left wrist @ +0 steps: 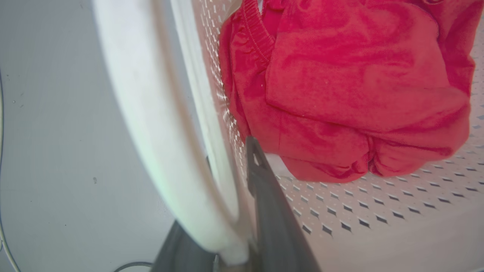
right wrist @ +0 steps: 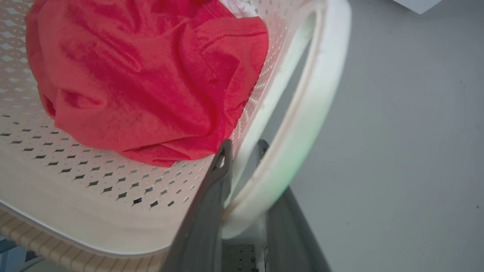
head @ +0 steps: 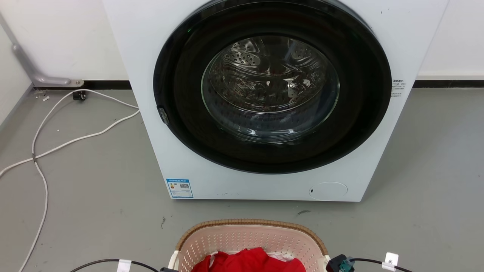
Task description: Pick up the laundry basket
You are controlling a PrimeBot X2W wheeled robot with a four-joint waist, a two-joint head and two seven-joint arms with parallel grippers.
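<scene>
Left wrist view: your left gripper [left wrist: 223,196] is clamped on the left side handle [left wrist: 151,113] of the laundry basket [left wrist: 378,211]; one dark finger lies inside along the perforated wall, the other outside, over the floor.
Right wrist view: your right gripper [right wrist: 244,145] holds the right side handle [right wrist: 314,113] the same way; the white loop is pinched between its two fingers.
Load: a crumpled red garment [right wrist: 132,75] lies in the basket; a scrap of white cloth [right wrist: 238,5] shows beside it.
Head view: you see the basket at the bottom edge, centred before the washing machine [head: 189,162] and apart from it; whether it rests on the grey floor [head: 94,207] or hangs just above, you cannot tell.
Farther back: the machine's round door is shut; a white cable [head: 75,139] trails over the floor to its left, towards the wall.
</scene>
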